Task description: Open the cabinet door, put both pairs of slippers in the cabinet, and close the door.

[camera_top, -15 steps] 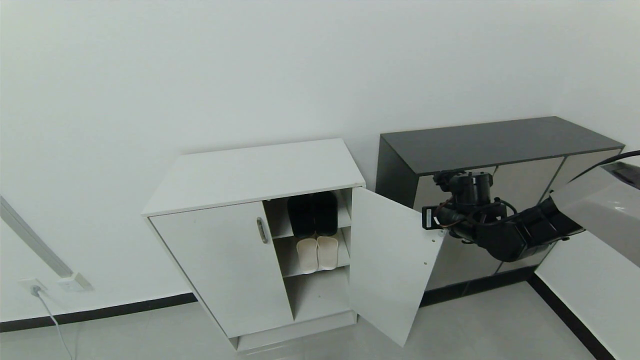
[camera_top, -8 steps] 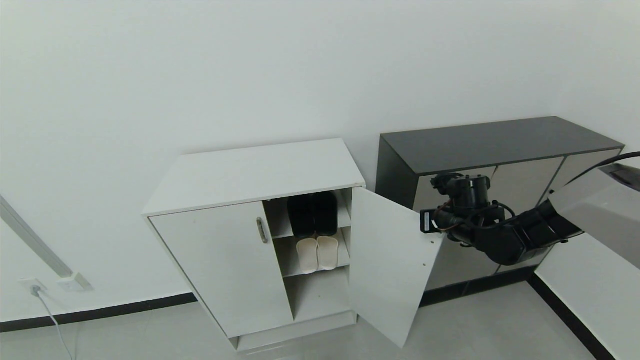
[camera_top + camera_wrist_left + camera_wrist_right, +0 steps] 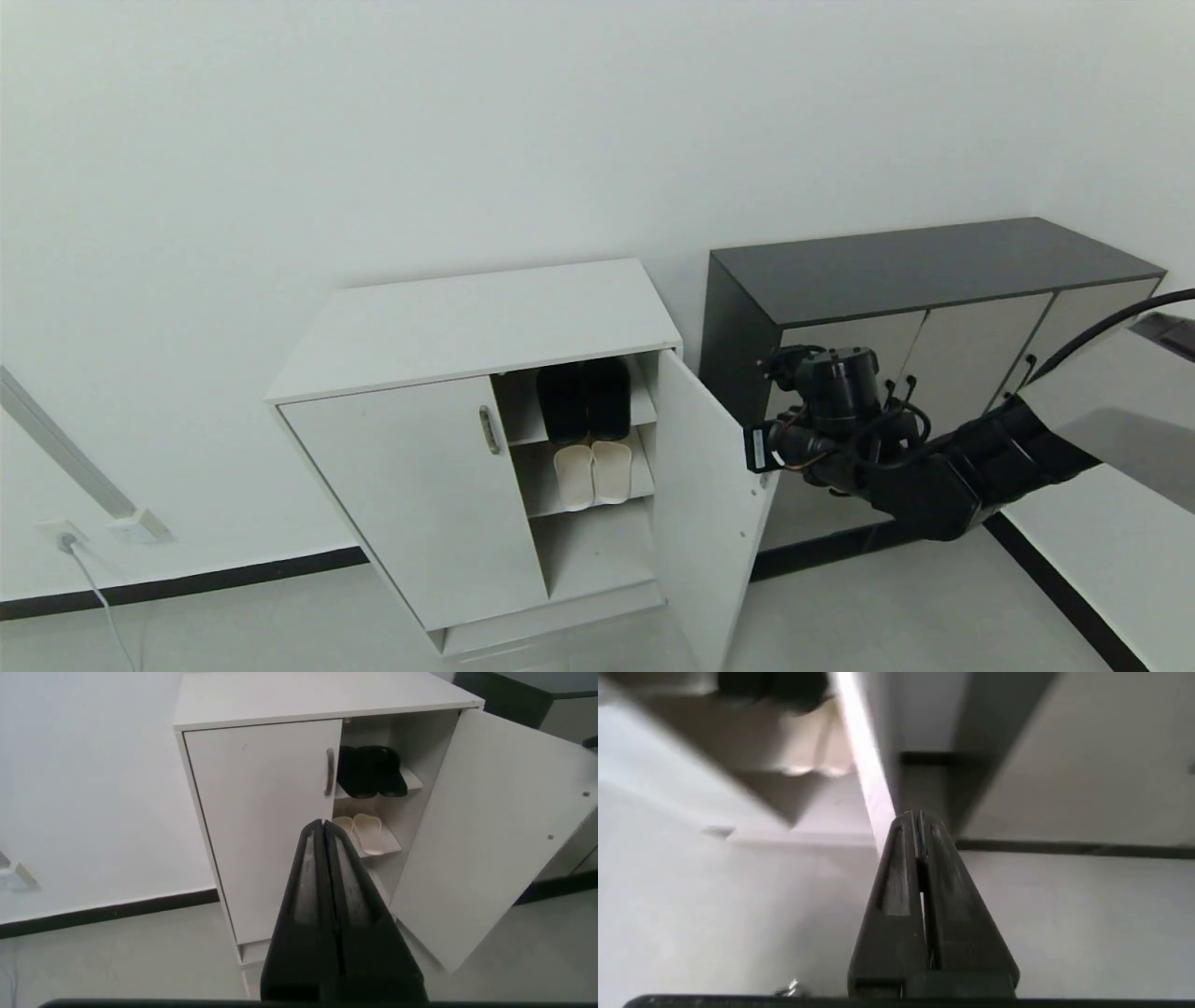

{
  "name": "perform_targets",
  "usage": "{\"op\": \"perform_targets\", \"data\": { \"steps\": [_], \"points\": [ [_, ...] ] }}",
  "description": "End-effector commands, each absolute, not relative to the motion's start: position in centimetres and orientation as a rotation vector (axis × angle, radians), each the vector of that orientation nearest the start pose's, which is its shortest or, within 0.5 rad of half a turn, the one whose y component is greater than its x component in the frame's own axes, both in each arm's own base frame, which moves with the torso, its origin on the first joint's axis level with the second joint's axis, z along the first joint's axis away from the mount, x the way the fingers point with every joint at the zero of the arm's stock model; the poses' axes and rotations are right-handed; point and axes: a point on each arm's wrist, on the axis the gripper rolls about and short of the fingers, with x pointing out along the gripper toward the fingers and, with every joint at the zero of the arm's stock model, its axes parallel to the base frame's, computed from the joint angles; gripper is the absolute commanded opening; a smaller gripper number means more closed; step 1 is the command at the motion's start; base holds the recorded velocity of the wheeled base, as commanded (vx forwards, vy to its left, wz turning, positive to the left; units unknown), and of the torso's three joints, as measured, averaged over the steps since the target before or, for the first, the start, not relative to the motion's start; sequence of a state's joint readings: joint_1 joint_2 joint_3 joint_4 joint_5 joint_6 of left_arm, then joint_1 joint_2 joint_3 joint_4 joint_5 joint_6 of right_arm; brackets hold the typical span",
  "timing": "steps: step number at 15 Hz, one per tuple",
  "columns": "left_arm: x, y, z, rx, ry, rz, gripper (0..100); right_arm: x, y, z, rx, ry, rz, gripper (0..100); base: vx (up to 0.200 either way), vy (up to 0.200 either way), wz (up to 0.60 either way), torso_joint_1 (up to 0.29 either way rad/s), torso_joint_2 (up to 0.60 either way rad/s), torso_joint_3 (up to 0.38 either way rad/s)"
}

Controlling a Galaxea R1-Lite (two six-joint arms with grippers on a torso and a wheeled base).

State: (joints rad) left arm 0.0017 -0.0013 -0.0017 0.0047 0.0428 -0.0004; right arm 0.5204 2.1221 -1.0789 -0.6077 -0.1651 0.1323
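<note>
White cabinet door stands ajar. Its upright free edge is at the tip of the right end effector, whose fingers are together, and the cabinet opening lies beyond, to the robot's left. Black slippers and cream slippers sit on shelves inside. Left end effector, fingers together, hangs well apart. Since one second ago the door has swung nearer closed, the right arm following.

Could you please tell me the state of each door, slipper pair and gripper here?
right cabinet door: half open.
left cabinet door: shut.
black slippers: on the upper shelf.
white slippers: on the middle shelf.
left gripper: shut, empty.
right gripper: shut, by the open door's edge.
</note>
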Motion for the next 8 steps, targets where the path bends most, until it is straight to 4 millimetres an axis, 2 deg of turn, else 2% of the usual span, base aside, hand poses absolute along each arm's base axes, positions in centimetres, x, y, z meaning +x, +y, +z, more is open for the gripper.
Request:
{"op": "perform_targets", "data": {
  "steps": [1, 8],
  "points": [
    [-2.3, 0.1, 7.5, -0.001, 0.003, 0.044, 0, 33.1, 20.9, 11.6, -0.007, 0.408, 0.374, 0, 0.000, 0.000, 0.00, 0.000, 0.00, 0.000],
    [-2.3, 0.1, 7.5, -0.001, 0.003, 0.044, 0, 29.6, 21.8, 12.6, -0.023, 0.346, 0.501, 0, 0.000, 0.000, 0.00, 0.000, 0.00, 0.000]
  ]
}}
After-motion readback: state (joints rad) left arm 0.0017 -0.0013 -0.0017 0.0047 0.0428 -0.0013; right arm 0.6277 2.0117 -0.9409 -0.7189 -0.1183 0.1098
